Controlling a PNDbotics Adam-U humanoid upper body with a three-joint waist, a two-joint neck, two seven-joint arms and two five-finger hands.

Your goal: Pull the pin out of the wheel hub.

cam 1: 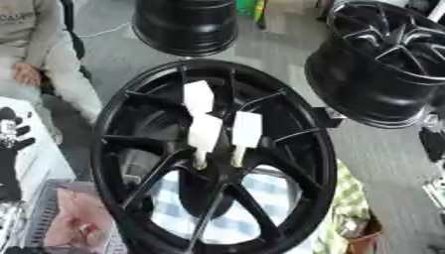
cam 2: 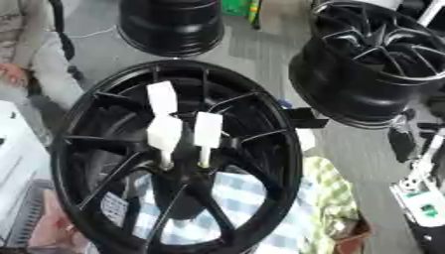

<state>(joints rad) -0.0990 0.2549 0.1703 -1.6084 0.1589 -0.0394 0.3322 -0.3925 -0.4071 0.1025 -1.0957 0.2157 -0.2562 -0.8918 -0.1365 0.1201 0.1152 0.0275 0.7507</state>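
Observation:
A large black wheel hub (cam 1: 130,149) stands tilted across the middle of both views. Three white pins with flat paddle-like heads stick out of its centre: one higher up (cam 1: 198,96), one in the middle (cam 1: 205,135) and one to its right (cam 1: 247,130). The thin stems of the lower two go into holes near the hub's centre (cam 1: 217,166). My left hand (cam 1: 12,133) shows at the left edge, black, fingers up and relaxed, well away from the pins and holding nothing. My right hand appears at the right edge.
Two more black wheels stand behind, one at the top (cam 1: 184,25) and one at the upper right (cam 1: 382,59). A blue-checked cloth (cam 1: 257,198) lies under the hub. A grey basket (cam 1: 39,208) holding something pink sits at the lower left. A person sits at the upper left.

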